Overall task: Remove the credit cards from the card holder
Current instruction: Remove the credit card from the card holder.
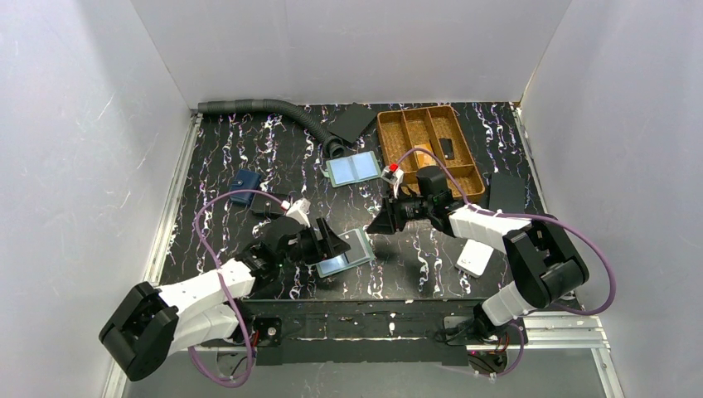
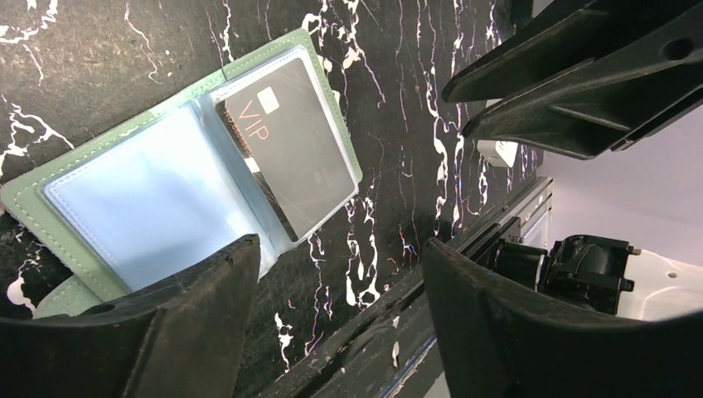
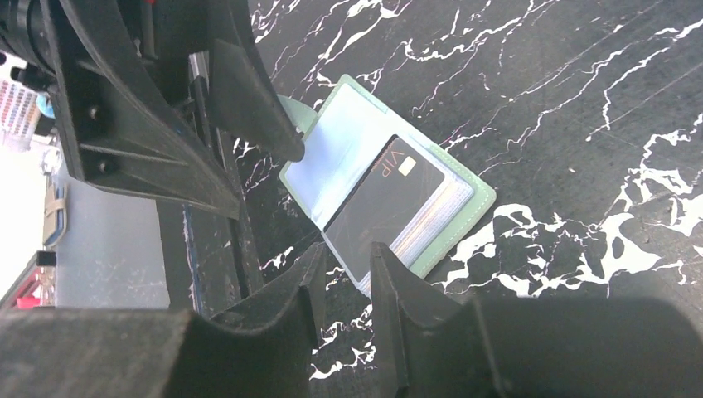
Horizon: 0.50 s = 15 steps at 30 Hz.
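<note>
The card holder (image 1: 349, 251) lies open on the black table, green-edged, with a pale-blue panel (image 2: 141, 215) and clear sleeves. A black credit card marked VIP (image 2: 286, 157) sits in the top sleeve (image 3: 381, 203). My left gripper (image 1: 335, 241) stands open at the holder's left side. One of its fingertips (image 2: 236, 253) is over the pale-blue panel's corner, and nothing is between the jaws. My right gripper (image 1: 375, 225) hovers just right of the holder. Its jaws (image 3: 348, 253) are a narrow gap apart at the sleeve's near corner, with that corner and some table showing between them.
A thick white block (image 1: 474, 257) lies on the table right of the holder. A second holder with two pale-blue panels (image 1: 352, 168) lies farther back, beside a wooden divided tray (image 1: 390, 133). A small blue item (image 1: 244, 182) and a grey hose (image 1: 257, 106) are at the back left.
</note>
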{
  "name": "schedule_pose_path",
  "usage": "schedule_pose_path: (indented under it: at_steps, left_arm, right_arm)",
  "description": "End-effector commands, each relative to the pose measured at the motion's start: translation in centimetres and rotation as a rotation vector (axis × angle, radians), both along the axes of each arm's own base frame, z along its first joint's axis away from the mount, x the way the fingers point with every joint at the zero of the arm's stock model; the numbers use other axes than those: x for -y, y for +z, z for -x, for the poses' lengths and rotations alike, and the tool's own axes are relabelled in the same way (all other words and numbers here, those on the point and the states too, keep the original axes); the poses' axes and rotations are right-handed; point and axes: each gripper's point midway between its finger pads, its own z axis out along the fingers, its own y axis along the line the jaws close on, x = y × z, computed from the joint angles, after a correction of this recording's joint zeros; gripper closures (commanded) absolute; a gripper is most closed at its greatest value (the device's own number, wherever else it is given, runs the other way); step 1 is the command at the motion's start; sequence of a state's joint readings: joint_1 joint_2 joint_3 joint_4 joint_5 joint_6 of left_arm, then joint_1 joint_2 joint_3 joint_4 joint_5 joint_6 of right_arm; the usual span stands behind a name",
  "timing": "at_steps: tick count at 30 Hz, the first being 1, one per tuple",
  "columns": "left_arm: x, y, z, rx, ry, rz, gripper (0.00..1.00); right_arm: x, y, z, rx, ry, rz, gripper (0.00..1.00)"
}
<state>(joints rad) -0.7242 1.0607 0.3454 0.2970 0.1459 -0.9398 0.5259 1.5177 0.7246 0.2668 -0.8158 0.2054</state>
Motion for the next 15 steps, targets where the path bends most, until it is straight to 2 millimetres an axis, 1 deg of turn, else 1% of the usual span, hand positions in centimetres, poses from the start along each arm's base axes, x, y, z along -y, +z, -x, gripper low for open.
schedule_pose_path:
  at_steps: [1, 3, 4, 5, 15]
  left_arm:
    - [-0.18, 1.05, -0.33, 0.074, -0.004, 0.006, 0.23]
    - [-0.25, 0.92, -0.21, 0.065, 0.001, 0.010, 0.12]
    - [-0.33, 0.82, -0.17, 0.059, 0.005, 0.012, 0.04]
    - [-0.31, 0.72, -0.01, 0.055, 0.001, 0.014, 0.02]
    - [-0.68, 0.27, 0.53, 0.029, 0.005, 0.034, 0.02]
  right_arm:
    - [-0.65, 1.47, 0.26, 0.080, 0.089, -0.045, 0.65]
    - [-0.64, 1.28, 0.26, 0.078, 0.091, -0.042, 0.64]
    - [-0.65, 1.26, 0.26, 0.078, 0.091, -0.042, 0.64]
    - [-0.65, 1.23, 0.26, 0.079, 0.093, -0.042, 0.64]
    - [-0.71, 1.01, 0.37, 0.064, 0.097, -0.045, 0.64]
